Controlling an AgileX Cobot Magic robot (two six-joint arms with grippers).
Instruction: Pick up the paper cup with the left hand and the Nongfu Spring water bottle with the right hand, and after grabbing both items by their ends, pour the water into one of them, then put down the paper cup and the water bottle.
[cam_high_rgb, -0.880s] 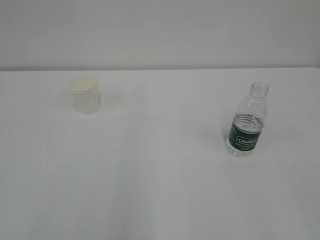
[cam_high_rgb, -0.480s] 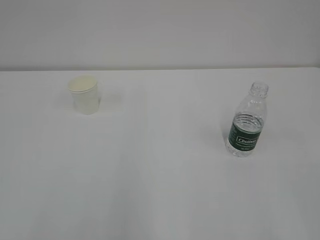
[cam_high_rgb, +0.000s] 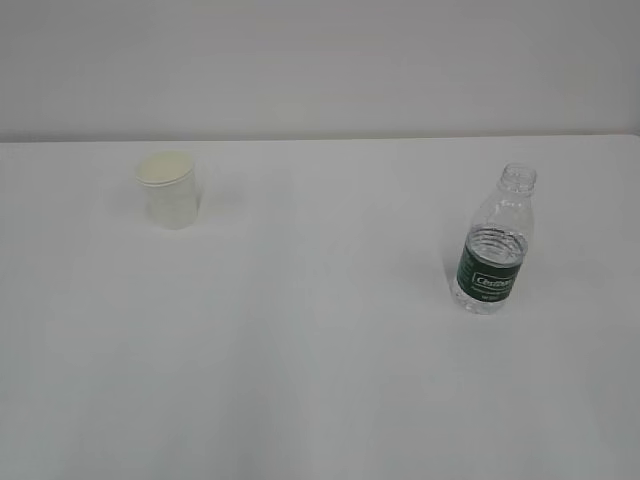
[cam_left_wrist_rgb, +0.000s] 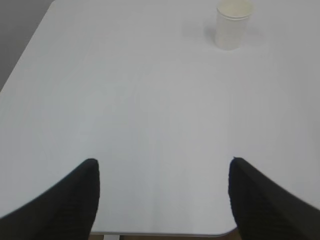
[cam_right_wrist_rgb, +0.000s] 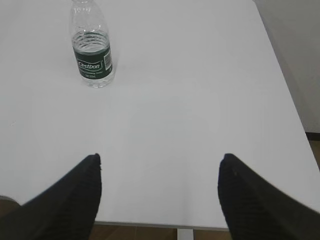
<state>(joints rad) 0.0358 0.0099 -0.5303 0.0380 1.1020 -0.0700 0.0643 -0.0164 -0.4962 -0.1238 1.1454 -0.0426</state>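
I have both grippers spread wide and empty over the table's near edge: left hand (cam_left_wrist_rgb: 162, 200), right hand (cam_right_wrist_rgb: 160, 195). Farther out on the table (cam_high_rgb: 320, 330), the bottle (cam_high_rgb: 493, 242) stands upright at right, capless. The cup (cam_high_rgb: 168, 188) stands upright far left, well apart from it.

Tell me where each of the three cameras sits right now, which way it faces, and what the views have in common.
Exterior: raised at the table's near side, angled down across the white table at the paper cup and Cestbon water bottle; no arm shows.
Left wrist: above the near table edge, facing forward to the cup; the open left gripper shows.
Right wrist: same stance, facing the bottle; the open right gripper shows.
Shared: each wrist view shares one object with the exterior.
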